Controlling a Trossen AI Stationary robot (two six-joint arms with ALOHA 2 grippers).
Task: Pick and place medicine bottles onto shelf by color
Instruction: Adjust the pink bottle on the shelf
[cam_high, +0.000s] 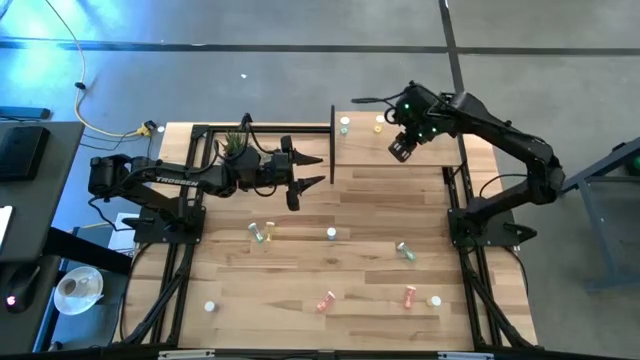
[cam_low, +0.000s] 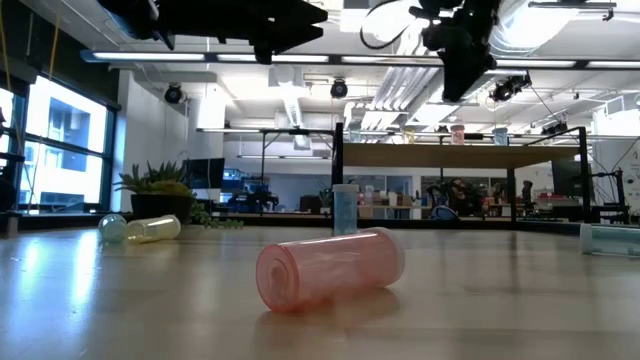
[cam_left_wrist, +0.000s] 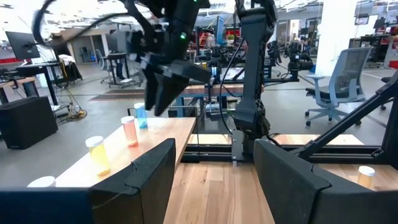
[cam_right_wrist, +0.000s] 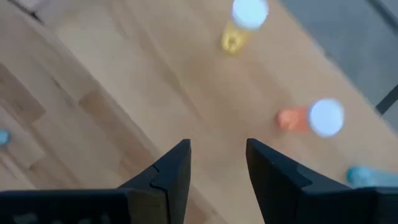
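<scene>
The right gripper (cam_high: 401, 149) hung above the small raised light-wood shelf (cam_high: 425, 160), its fingers (cam_right_wrist: 171, 171) parted and empty. On the shelf stood a yellow white-capped bottle (cam_right_wrist: 239, 28), an orange-red one (cam_right_wrist: 308, 118) and a teal one (cam_right_wrist: 364, 176). The left gripper (cam_high: 318, 170) hovered open and empty beside a small green potted plant (cam_high: 233, 143). More tiny bottles lay scattered over the pale plank tabletop (cam_high: 300, 270); a pink-red one (cam_low: 330, 268) lay on its side closest to the low camera. Beyond the table lay grey floor, desks and office chairs (cam_left_wrist: 342, 81)
</scene>
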